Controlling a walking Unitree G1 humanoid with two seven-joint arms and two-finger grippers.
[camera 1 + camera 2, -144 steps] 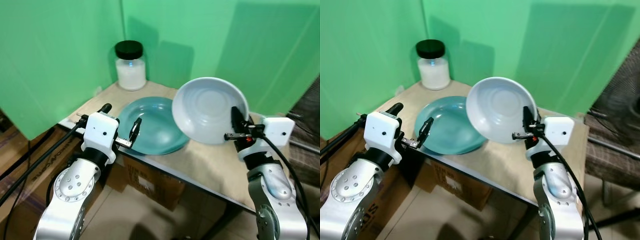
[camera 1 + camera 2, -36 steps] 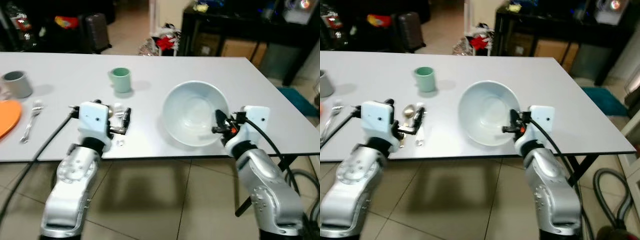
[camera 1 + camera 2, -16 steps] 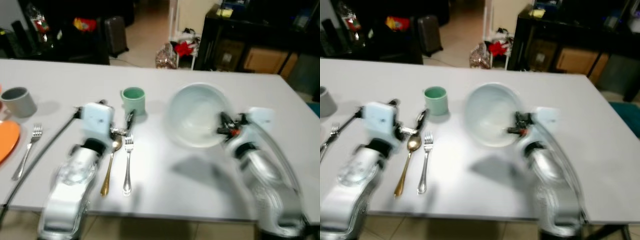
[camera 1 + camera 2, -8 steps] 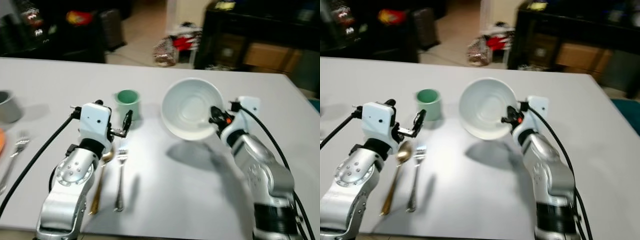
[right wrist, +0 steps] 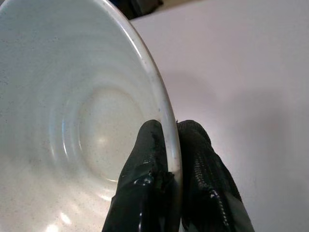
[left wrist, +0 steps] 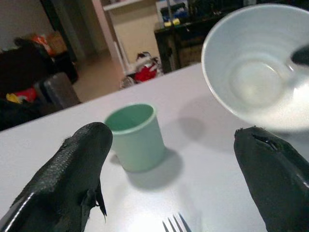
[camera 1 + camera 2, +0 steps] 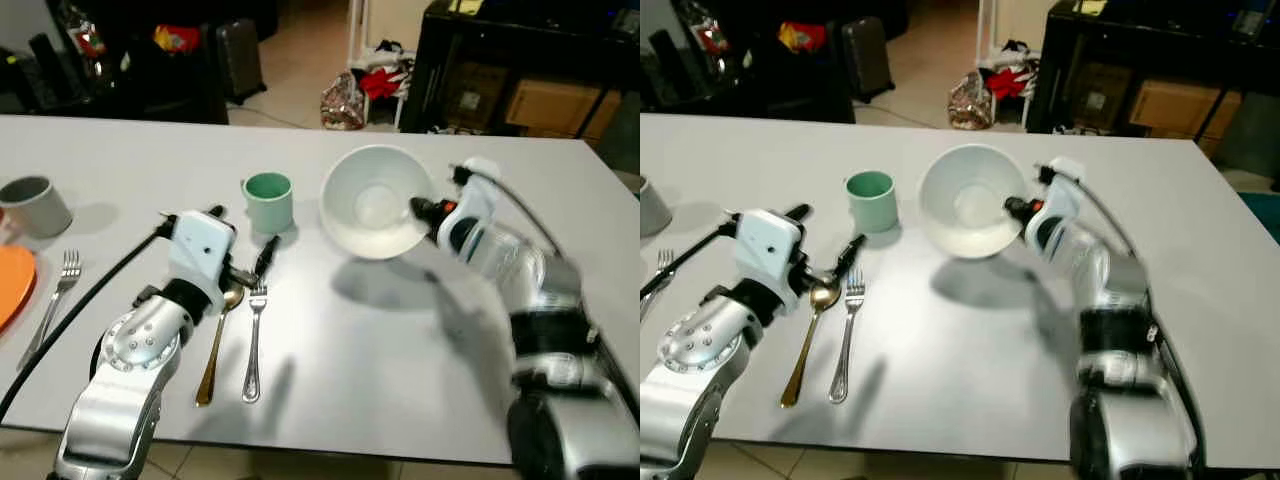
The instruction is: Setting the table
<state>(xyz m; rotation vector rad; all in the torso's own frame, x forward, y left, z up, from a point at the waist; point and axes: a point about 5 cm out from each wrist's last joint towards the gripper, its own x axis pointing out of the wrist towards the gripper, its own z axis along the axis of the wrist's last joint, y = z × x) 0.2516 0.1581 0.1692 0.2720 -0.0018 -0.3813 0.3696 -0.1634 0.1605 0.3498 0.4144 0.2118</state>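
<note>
My right gripper (image 7: 418,209) is shut on the rim of a white bowl (image 7: 373,214), which hangs tilted above the white table (image 7: 380,350), its shadow below it. In the right wrist view both fingers (image 5: 145,193) pinch that rim (image 5: 164,121). My left gripper (image 7: 262,258) is open and holds nothing, well above the table near a green cup (image 7: 267,201). A gold spoon (image 7: 216,340) and a silver fork (image 7: 253,335) lie side by side by that gripper. The left wrist view shows the green cup (image 6: 135,135) and the bowl (image 6: 260,67) between its spread fingers (image 6: 67,179).
A grey cup (image 7: 35,203), an orange plate (image 7: 12,285) and a second fork (image 7: 50,305) sit at the table's left end. Beyond the far edge are a black cabinet (image 7: 520,70), a suitcase (image 7: 240,55) and clutter on the floor.
The camera has shifted. My right arm has reached forward, carrying the bowl further over the table. The left gripper has barely moved.
</note>
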